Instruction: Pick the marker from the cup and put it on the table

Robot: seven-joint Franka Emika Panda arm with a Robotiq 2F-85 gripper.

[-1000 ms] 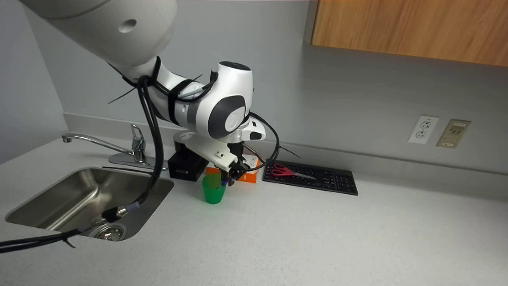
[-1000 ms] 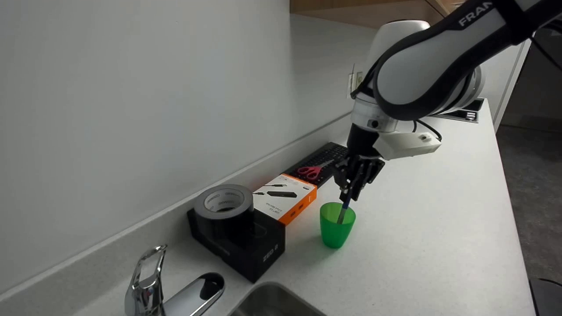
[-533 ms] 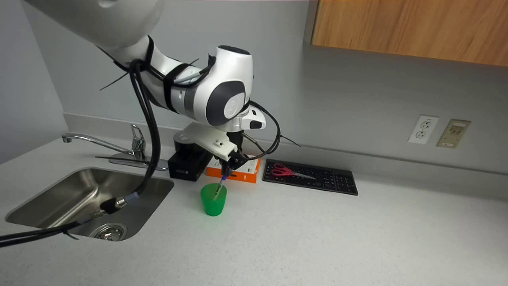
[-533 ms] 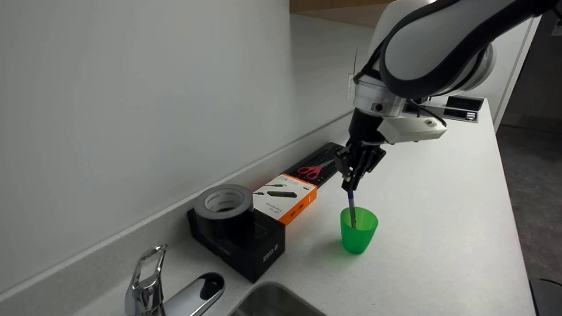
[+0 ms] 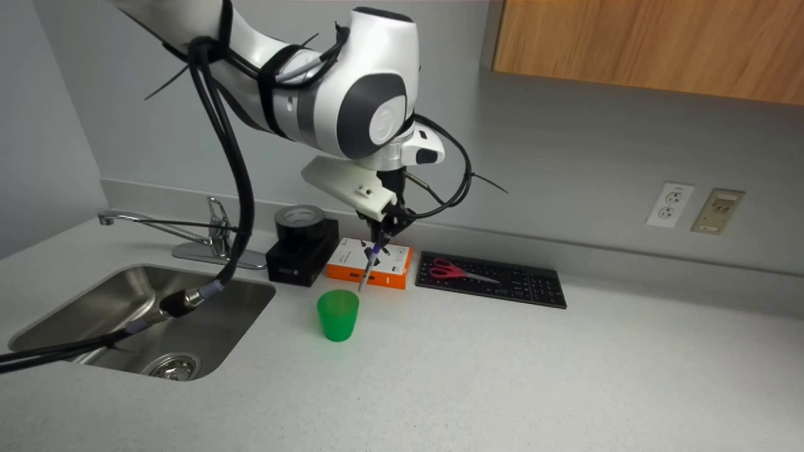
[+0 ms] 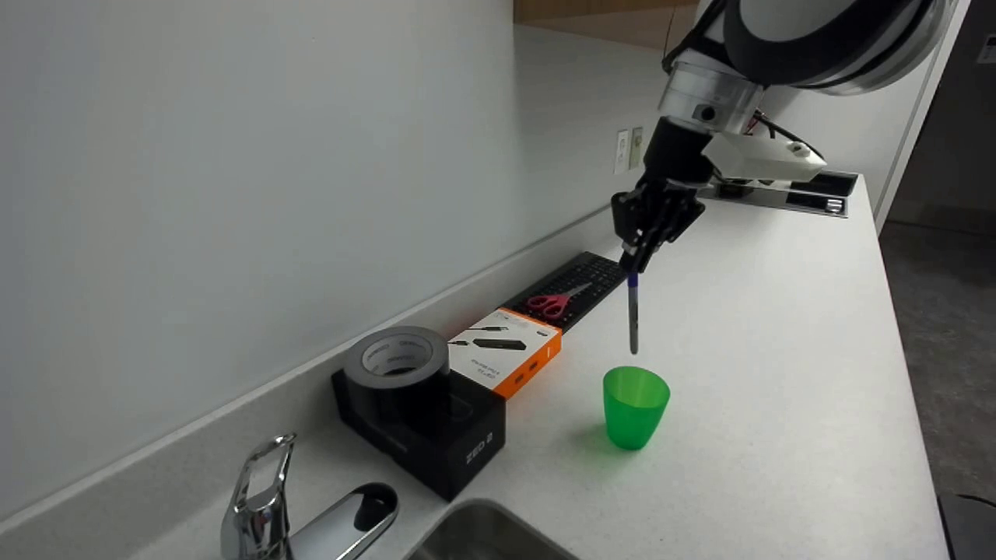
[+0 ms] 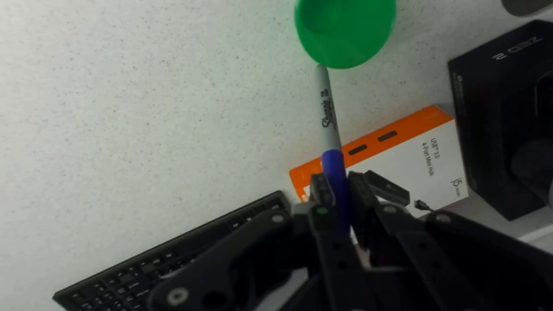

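The marker, with a blue cap and a grey body, hangs steeply downward from my gripper in both exterior views [image 5: 369, 270] [image 6: 633, 319]. In the wrist view the grey Sharpie body [image 7: 328, 112] points toward the cup. My gripper [image 7: 338, 185] is shut on the blue cap end; it also shows in both exterior views [image 5: 381, 238] [image 6: 636, 264]. The green cup [image 5: 338, 317] [image 6: 636, 408] [image 7: 345, 34] stands upright on the white table [image 5: 502, 376]. The marker's lower end is out of the cup, above the table and near the cup's rim. Part of the cap is hidden between the fingers.
Along the wall stand an orange and white box [image 5: 370, 263], a black box [image 5: 304, 257] with a tape roll [image 5: 300, 223] on it, and a black keyboard [image 5: 490, 279] bearing red scissors [image 5: 447, 270]. A sink [image 5: 151, 314] with a faucet lies beside them.
My gripper has risen, drawing the marker up out of the cup. The cup shifted a little away from the wall between the earlier frames and has stayed there since.
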